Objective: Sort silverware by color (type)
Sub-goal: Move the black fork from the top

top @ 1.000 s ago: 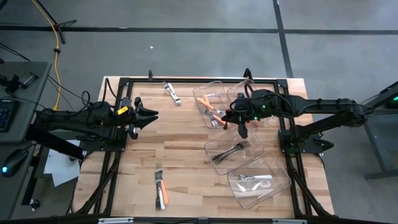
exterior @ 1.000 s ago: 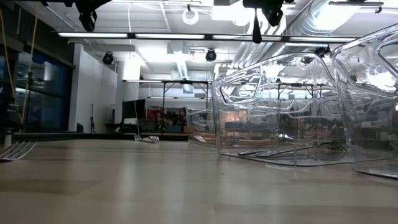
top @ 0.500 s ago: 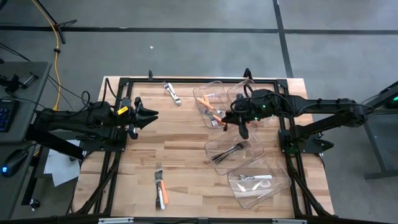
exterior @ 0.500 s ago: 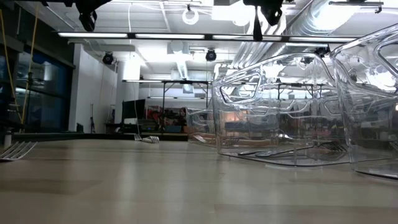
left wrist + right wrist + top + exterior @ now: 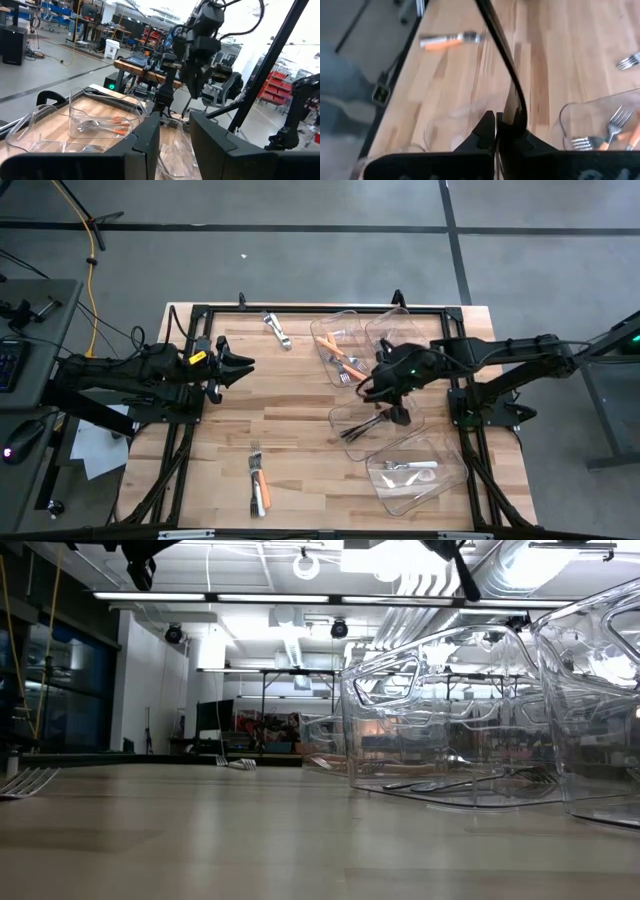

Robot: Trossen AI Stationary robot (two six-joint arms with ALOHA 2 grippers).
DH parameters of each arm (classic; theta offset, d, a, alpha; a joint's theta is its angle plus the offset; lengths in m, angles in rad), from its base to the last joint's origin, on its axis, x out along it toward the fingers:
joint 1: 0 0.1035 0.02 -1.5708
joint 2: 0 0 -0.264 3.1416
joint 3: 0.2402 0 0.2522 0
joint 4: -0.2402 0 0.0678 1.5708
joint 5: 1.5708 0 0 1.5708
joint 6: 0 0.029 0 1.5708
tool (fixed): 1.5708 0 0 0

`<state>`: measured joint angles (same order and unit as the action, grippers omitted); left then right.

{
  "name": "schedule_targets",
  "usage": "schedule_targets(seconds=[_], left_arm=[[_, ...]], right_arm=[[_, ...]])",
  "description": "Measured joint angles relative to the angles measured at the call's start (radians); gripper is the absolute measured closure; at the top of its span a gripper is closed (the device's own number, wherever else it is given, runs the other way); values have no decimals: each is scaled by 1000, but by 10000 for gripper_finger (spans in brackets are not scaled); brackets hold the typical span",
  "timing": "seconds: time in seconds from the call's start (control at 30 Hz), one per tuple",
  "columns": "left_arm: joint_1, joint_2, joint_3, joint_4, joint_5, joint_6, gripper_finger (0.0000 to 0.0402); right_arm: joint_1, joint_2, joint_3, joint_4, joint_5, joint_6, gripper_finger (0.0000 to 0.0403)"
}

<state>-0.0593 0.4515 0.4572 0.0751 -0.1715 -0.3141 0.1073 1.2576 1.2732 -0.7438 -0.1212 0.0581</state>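
Right gripper (image 5: 496,131) fingers clenched on a dark utensil (image 5: 507,75), handle rising from between the tips. Left gripper (image 5: 174,131) fingers parted, nothing between them.

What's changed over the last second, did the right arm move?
Yes. The right gripper, shut on a dark utensil, swung from beside the orange-handle bin to over the dark-silverware bin. The left gripper and loose pieces stayed put.
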Motion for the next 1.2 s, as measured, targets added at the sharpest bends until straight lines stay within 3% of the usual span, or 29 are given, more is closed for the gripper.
schedule_targets(seconds=[0.63,1.0,1.2], left_arm=[[0,0,0,-4,0,3,307],[0,0,0,-14,0,3,307],[0,0,0,-36,0,3,307]], right_arm=[[5,224,5,-137,-143,-167,403],[5,388,5,-268,-153,-351,403],[5,453,4,-256,-141,-433,403]])
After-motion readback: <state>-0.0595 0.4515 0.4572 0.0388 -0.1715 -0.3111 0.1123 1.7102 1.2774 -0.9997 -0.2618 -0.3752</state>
